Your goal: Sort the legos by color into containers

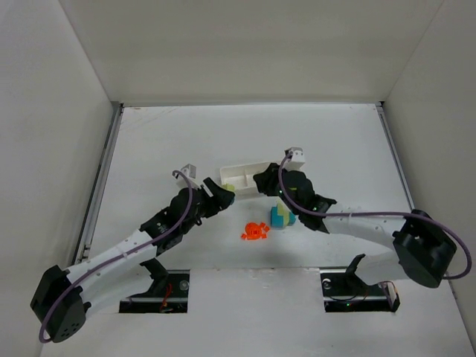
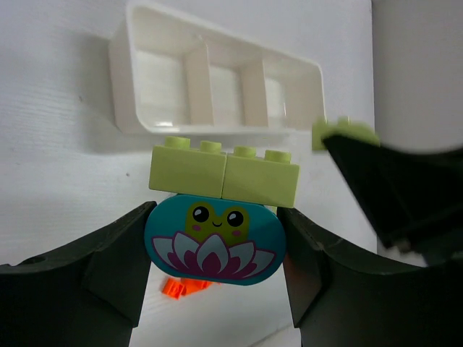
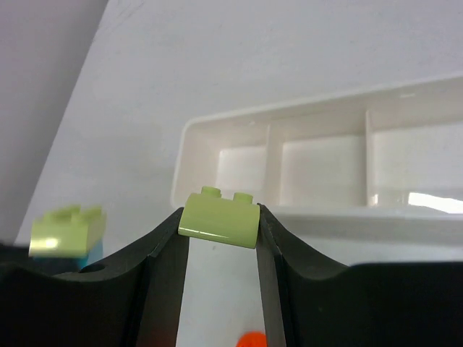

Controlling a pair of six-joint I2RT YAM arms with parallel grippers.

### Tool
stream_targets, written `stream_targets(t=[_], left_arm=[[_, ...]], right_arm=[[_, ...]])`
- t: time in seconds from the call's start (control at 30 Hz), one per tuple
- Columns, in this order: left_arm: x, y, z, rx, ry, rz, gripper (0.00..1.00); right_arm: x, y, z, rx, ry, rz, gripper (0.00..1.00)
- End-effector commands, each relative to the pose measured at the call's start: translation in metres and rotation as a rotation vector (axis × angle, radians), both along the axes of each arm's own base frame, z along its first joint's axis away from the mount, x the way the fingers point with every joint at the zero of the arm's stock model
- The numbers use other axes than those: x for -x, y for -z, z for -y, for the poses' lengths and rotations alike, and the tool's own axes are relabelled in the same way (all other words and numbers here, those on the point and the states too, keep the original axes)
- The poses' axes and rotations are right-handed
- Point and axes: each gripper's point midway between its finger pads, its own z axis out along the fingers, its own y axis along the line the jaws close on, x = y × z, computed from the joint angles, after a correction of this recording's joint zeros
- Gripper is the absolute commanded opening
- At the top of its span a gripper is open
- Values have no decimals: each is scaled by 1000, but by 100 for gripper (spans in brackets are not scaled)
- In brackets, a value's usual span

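1. The left pincer (image 2: 215, 228) was clamped on a teal brick (image 2: 213, 249) printed with a frog and lotus, with a green pair (image 2: 224, 172) studded on top.
2. The right pincer (image 3: 221, 225) was clamped on a lone green brick (image 3: 219, 217).
3. Both loads sat near the white three-part tray (image 2: 119, 79), close to each other.
4. An orange lego (image 1: 255, 232) lay on the table (image 1: 186, 141), nearer the bases.
5. Only the top view showed a teal-green stack (image 1: 282, 216) just beside the orange lego.
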Motion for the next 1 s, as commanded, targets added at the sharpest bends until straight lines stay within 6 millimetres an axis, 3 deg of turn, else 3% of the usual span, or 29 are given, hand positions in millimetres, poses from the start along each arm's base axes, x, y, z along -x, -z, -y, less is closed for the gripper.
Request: stream_targets(t=[0.0,0.13,0.33,0.53,0.63,0.73,0.83,0.97], left_arm=[[28,-11,32,71,235,69,26],[53,-20,48,141,351,118,26],[80,-35,62,172,473,212,26],[99,-32,79,66,570,276,25],[98,-25,82,-19,567,290,24],[97,-17,83,-126,567,314,23],[93,-13,79,-238,538,361,22],[87,-11,77,-379,511,443,22]], right_arm=[[-28,-8,-3,66,25,25,39],[-54,6,-2,131,57,6,40],[-66,23,-5,168,65,-25,47],[-70,18,-4,181,65,-21,71],[-59,5,4,165,61,-10,75],[-34,-13,20,121,39,-8,75],[4,-25,27,7,-41,-39,75],[56,-23,18,-120,-229,-119,81]])
